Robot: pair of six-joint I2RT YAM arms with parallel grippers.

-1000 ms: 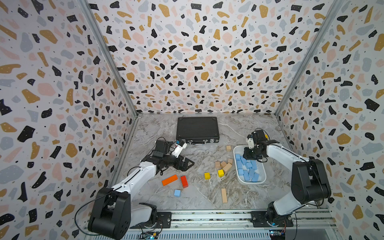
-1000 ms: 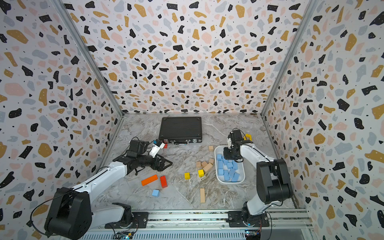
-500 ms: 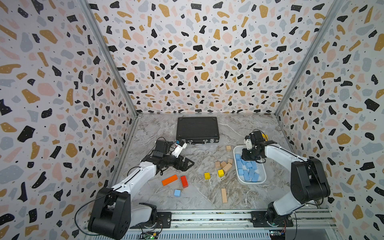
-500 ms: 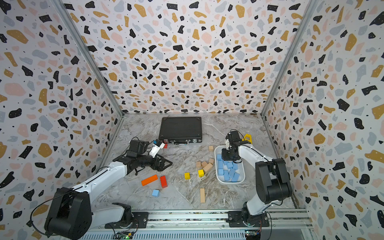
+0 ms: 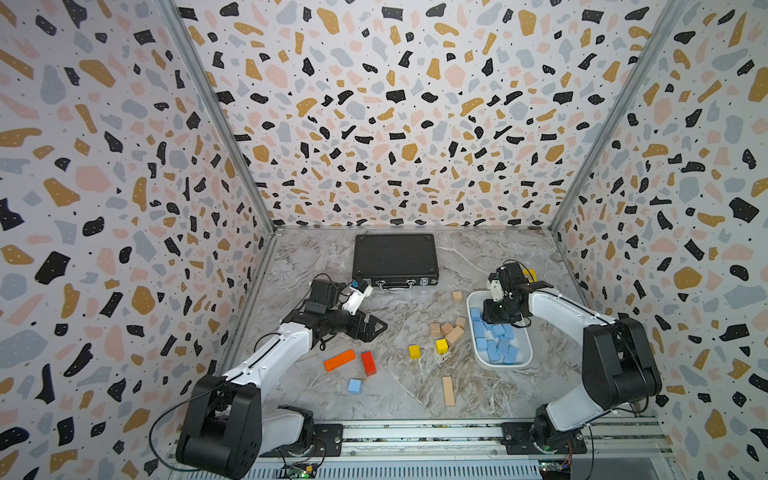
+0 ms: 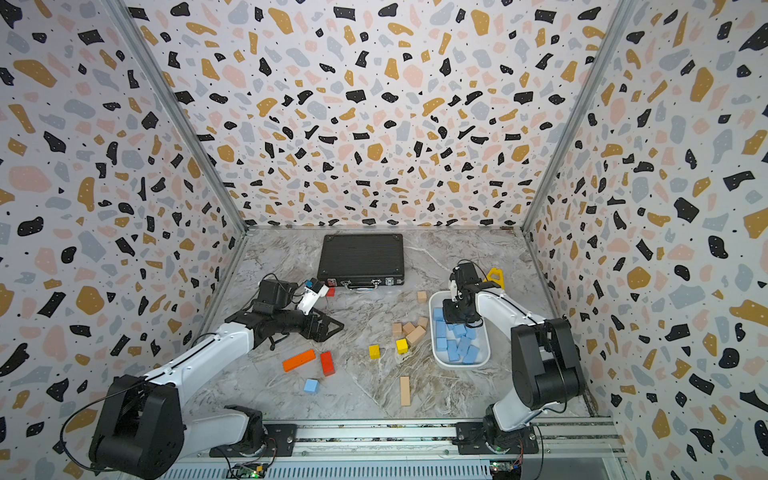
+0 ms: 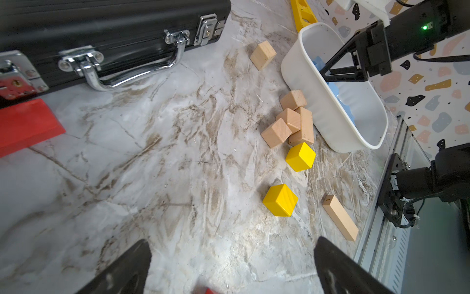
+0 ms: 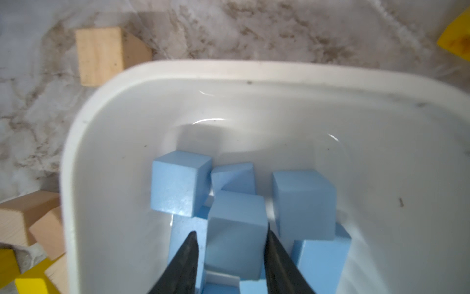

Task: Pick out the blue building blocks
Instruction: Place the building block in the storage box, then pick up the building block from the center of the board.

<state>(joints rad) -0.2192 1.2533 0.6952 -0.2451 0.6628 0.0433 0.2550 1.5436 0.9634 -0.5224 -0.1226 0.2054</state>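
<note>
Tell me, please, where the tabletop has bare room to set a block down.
Bare: the marble between the black ribbed case and the two yellow cubes; also between the lone light-blue cube and the long tan wooden bar. Crowded: tan wooden blocks clustered beside the white plastic tub.

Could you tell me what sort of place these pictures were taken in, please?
Most likely a robot test cell: left arm and right arm bolted to a metal rail, terrazzo-print panels boxing in a marble-look tabletop, and blue building blocks sorted into a white tub.
</note>
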